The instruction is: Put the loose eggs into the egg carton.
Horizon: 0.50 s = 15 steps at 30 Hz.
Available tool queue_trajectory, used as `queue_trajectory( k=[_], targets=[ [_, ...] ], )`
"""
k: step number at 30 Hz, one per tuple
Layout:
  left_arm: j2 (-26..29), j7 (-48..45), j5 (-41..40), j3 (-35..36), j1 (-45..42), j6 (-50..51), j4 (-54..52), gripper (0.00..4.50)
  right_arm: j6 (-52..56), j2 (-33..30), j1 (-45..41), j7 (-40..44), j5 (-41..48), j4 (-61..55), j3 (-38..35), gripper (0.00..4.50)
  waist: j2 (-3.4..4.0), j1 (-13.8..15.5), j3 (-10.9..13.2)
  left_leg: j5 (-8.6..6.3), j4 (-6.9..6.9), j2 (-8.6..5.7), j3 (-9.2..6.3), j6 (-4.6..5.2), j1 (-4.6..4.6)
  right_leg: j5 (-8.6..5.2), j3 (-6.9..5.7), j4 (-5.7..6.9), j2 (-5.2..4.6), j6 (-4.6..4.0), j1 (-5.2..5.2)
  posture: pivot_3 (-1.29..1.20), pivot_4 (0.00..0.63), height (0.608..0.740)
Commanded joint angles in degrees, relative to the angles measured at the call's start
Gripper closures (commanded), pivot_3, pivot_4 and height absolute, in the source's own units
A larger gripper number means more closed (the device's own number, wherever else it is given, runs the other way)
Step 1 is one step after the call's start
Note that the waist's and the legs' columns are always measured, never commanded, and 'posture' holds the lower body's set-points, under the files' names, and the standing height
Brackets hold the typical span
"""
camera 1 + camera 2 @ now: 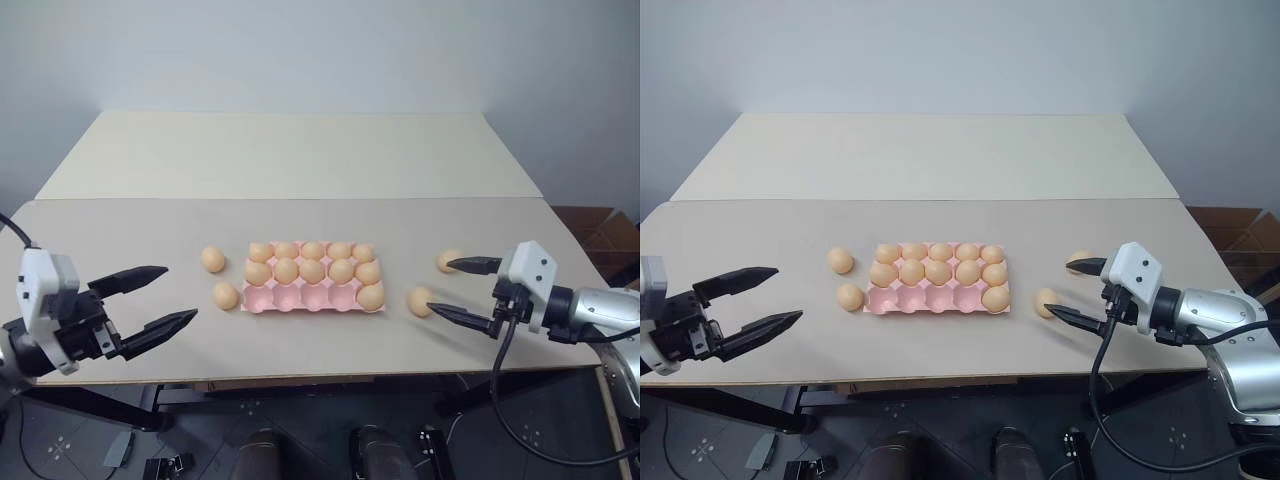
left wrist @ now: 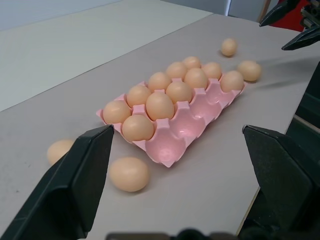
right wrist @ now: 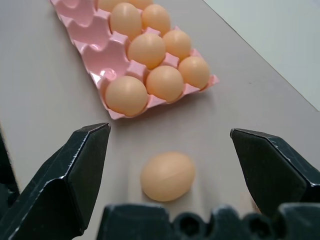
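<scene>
The pink egg carton (image 1: pixel 290 298) lies mid-table; its back and middle rows are full, and the front row has one egg in the right end cup. Two loose eggs (image 1: pixel 212 259) (image 1: pixel 225 296) rest just left of it. Two more (image 1: pixel 449 260) (image 1: pixel 420 302) lie to its right. My left gripper (image 1: pixel 180 293) hovers open near the table's front left, apart from the eggs. My right gripper (image 1: pixel 439 286) is open at the right, one fingertip near each right-hand egg. In the right wrist view, the nearer egg (image 3: pixel 167 176) sits between the spread fingers.
The beige table (image 1: pixel 300 150) stretches far behind the carton, with a seam running across it. Its front edge lies close below both grippers. A cardboard box (image 1: pixel 600 235) stands on the floor past the right edge.
</scene>
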Motion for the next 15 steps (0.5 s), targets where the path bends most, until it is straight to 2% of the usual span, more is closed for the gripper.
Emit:
queue_trajectory(
  k=[1, 5, 15],
  targets=[
    [0.4, -0.7, 0.8, -0.7, 0.3, -1.3, -2.1, 0.02, 1.5, -1.9, -1.0, -1.9, -0.9, -1.0, -2.3, 0.00, 0.00, 0.0, 0.0, 0.00, 0.00, -0.01, 0.00, 0.00, 0.00, 0.01, 0.00, 0.00, -0.01, -0.02, 0.00, 0.00, 0.150, 0.740],
    [0.2, -0.7, 1.3, -2.1, -0.6, -1.9, -1.3, 0.02, 4.3, -1.8, -0.4, -5.1, -2.8, -1.4, -0.9, 0.00, 0.00, 0.0, 0.0, 0.00, 0.00, -0.01, 0.00, 0.00, 0.00, 0.01, 0.00, 0.00, -0.01, -0.02, 0.00, 0.00, 0.150, 0.740],
    [0.5, -1.5, 2.5, -5.7, -4.6, -2.3, 0.5, 0.02, 13.4, 4.0, -5.3, -11.9, -6.2, 2.4, 8.0, 0.00, 0.00, -0.4, 0.0, 0.00, 0.00, 0.00, -0.01, 0.00, -0.03, 0.04, 0.01, 0.01, 0.02, -0.06, -0.02, 0.00, 0.150, 0.740]
  ],
)
